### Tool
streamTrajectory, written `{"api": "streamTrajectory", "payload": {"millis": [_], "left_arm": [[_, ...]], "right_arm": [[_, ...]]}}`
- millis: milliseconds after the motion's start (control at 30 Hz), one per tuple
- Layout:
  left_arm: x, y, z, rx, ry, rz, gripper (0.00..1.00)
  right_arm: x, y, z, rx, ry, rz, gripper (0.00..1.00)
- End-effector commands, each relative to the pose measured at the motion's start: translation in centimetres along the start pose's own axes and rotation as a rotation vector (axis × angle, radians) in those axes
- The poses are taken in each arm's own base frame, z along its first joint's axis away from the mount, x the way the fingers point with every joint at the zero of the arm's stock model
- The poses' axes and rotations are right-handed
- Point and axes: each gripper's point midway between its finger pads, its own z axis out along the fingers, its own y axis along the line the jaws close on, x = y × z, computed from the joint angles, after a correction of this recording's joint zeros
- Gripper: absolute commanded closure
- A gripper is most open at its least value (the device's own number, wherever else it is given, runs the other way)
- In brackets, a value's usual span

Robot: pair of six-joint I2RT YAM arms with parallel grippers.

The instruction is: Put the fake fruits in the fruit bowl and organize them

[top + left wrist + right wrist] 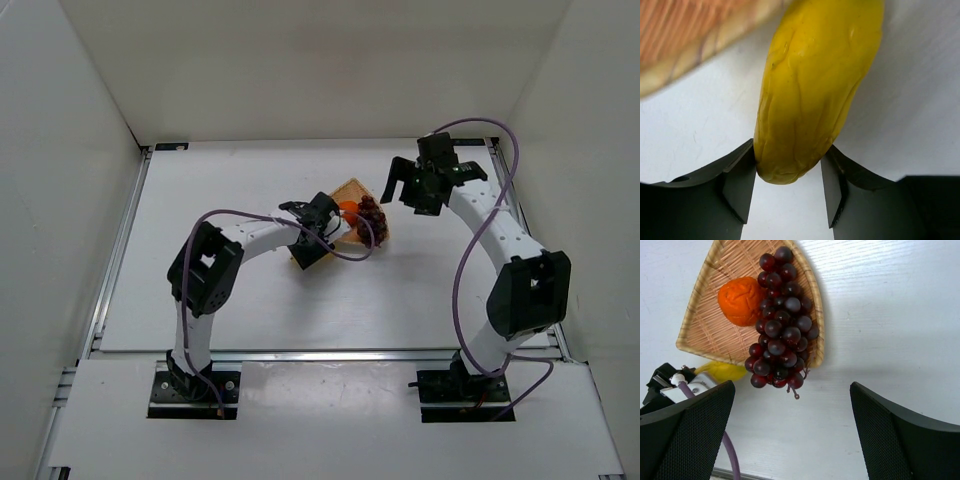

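Note:
The tan woven fruit bowl holds the orange and the dark grape bunch, whose lower end hangs over the rim. The yellow banana lies on the table just outside the bowl's edge. My left gripper is shut on the banana's near end, one finger against each side. In the top view the left gripper sits at the bowl's near-left side. My right gripper is open and holds nothing, raised over the table to the right of the bowl.
White walls enclose the table on three sides. A purple cable loops from the left arm past the bowl. The left arm's wrist shows beside the banana in the right wrist view.

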Motion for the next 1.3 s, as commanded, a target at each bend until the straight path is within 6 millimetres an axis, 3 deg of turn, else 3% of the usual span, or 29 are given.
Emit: {"api": "streamTrajectory", "payload": {"millis": [0, 100, 267, 333, 367, 400, 433, 467, 533, 567, 633, 733, 767, 933, 1100, 1267], "left_arm": [[-1.5, 0.5, -4.5, -0.014, -0.117, -0.010, 0.73], [-1.5, 0.0, -6.6, -0.012, -0.135, 0.007, 0.78], [-5.8, 0.4, -11.2, 0.014, -0.278, -0.029, 0.80], [-7.0, 1.5, -11.3, 0.012, -0.300, -0.064, 0.79], [-9.0, 2.6, -12.2, -0.002, -0.346, -0.106, 0.79], [-9.8, 2.9, -12.1, -0.009, -0.346, -0.129, 0.79], [-10.0, 3.5, -9.5, -0.009, -0.293, -0.158, 0.79], [-12.3, 5.3, -10.7, -0.039, -0.340, -0.207, 0.77], [-12.9, 5.9, -9.5, -0.026, -0.287, -0.236, 0.77], [-14.6, 6.3, -8.5, -0.026, -0.296, -0.257, 0.77], [-14.7, 6.6, -6.7, -0.020, -0.264, -0.271, 0.76], [-15.1, 7.3, -6.2, -0.062, -0.290, -0.280, 0.73], [-14.5, 7.3, -5.3, -0.076, -0.266, -0.281, 0.71], [-13.9, 8.9, -5.1, -0.089, -0.268, -0.350, 0.68], [-11.6, 7.9, -3.7, -0.056, -0.195, -0.357, 0.66], [-10.4, 6.9, -3.2, -0.025, -0.149, -0.350, 0.64]], "right_arm": [[-0.3, 0.1, -1.6, -0.011, -0.042, 0.013, 0.00], [0.3, -0.5, -1.2, 0.001, -0.040, 0.025, 0.00], [1.2, -2.4, -0.7, 0.039, -0.035, 0.084, 0.00], [1.2, -3.4, -0.8, 0.054, -0.036, 0.115, 0.00], [1.3, -3.9, -0.9, 0.062, -0.038, 0.138, 0.00], [0.8, -4.3, -1.0, 0.066, -0.051, 0.158, 0.00], [1.1, -4.4, -1.1, 0.067, -0.049, 0.159, 0.00], [0.9, -4.9, -1.1, 0.073, -0.053, 0.168, 0.00], [1.4, -5.4, -1.0, 0.084, -0.045, 0.177, 0.00], [1.3, -5.4, -1.4, 0.079, -0.054, 0.165, 0.00], [1.8, -6.4, -1.3, 0.110, -0.052, 0.174, 0.00], [2.0, -7.2, -1.7, 0.120, -0.059, 0.180, 0.00], [1.7, -7.4, -2.1, 0.120, -0.073, 0.187, 0.00], [1.7, -8.1, -2.7, 0.129, -0.082, 0.193, 0.00], [1.5, -8.2, -3.0, 0.133, -0.094, 0.192, 0.00], [1.5, -8.2, -3.0, 0.133, -0.094, 0.192, 0.00]]}}
